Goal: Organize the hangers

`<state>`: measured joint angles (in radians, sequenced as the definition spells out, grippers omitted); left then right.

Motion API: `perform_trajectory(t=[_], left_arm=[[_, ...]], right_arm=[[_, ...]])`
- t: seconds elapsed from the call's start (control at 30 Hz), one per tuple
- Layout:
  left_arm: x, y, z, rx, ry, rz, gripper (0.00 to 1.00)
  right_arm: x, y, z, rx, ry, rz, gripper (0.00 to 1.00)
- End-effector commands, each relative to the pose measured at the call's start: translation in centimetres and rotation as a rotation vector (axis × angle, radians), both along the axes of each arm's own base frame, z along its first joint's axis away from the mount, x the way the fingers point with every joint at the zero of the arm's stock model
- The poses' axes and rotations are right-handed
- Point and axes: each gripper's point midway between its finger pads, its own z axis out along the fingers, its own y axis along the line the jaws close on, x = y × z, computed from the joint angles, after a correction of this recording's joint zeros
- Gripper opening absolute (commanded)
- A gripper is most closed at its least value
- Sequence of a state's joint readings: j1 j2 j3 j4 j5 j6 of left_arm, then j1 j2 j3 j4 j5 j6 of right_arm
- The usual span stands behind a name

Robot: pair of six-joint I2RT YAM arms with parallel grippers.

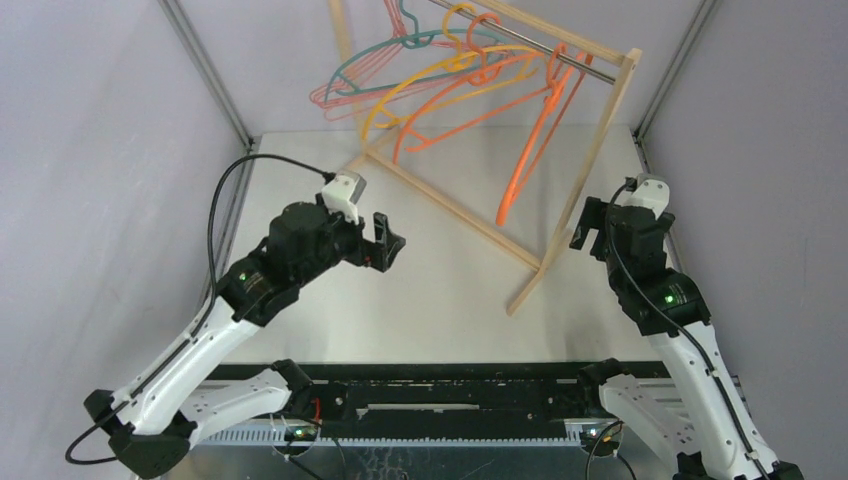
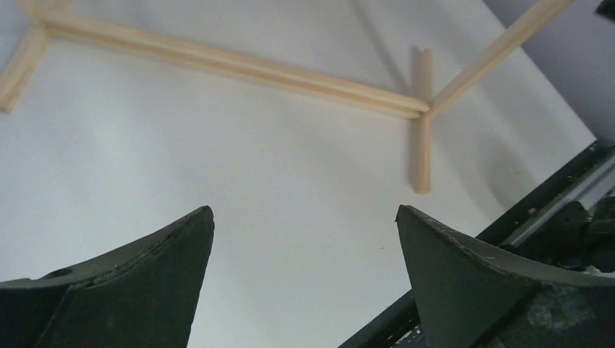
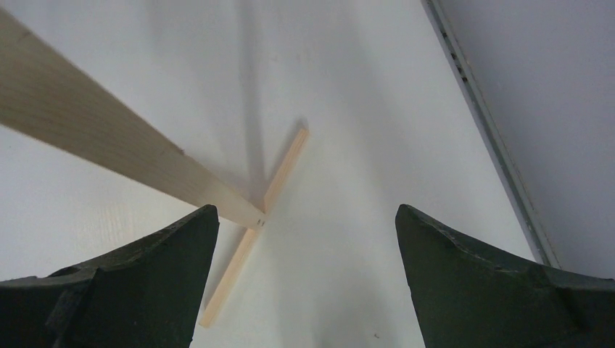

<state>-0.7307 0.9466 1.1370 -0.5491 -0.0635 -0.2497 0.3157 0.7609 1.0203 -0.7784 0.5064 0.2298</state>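
All the hangers are being carried by the metal rod (image 1: 540, 45) of the wooden rack (image 1: 585, 165) at the far side of the worktop (image 1: 440, 300). A teal hanger (image 1: 375, 62) and a pink wire hanger (image 1: 335, 97) are hanging toward the left end, a yellow hanger (image 1: 425, 75) is sitting in the middle, and two orange hangers, one curved (image 1: 455, 105) and one narrow (image 1: 530, 150), are hanging toward the right. No hanger is being seen on the worktop itself.

Nothing is being held. The left claw (image 1: 388, 243) is being kept wide open above the bare worktop, in front of the rack's base bar (image 2: 239, 67). The right claw (image 1: 595, 228) is likewise standing wide open and empty, just beside the rack's right upright, whose foot (image 3: 254, 228) is being shown between its fingers in the right wrist view.

Judging from this, the hanging step appears to be finished, or nearly so, with both arms apart from the hangers. If anything is being left to do, it is likely the tidying of the hooks, since the hangers are crowding and overlapping on the rod. That would call for an open claw being raised to rod height and one hanger being taken by its hook without the neighbours being knocked off.
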Motion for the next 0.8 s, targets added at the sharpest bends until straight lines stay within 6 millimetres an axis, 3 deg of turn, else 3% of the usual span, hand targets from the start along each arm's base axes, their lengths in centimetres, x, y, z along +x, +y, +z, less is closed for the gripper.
perform_trajectory(t=[0.0, 0.13, 0.27, 0.5, 0.77], left_arm=[[0.6, 2.4, -1.5, 0.006, -0.018, 0.121, 1.0], [1.0, 3.6, -4.9, 0.02, 0.031, 0.177, 1.0], [1.4, 4.3, -6.6, 0.007, 0.042, 0.215, 1.0], [2.3, 6.9, -6.3, 0.008, 0.032, 0.304, 1.0], [2.3, 7.7, -7.8, 0.002, 0.064, 0.325, 1.0]], right_arm=[[0.0, -0.9, -0.4, 0.031, -0.003, -0.045, 1.0], [-0.2, -2.0, -1.8, 0.019, 0.02, -0.081, 1.0], [0.8, -1.9, -3.8, 0.04, 0.03, -0.065, 1.0], [3.3, -1.6, -5.9, 0.109, 0.042, -0.061, 1.0], [3.9, -3.2, -5.8, 0.172, 0.004, -0.245, 1.0]])
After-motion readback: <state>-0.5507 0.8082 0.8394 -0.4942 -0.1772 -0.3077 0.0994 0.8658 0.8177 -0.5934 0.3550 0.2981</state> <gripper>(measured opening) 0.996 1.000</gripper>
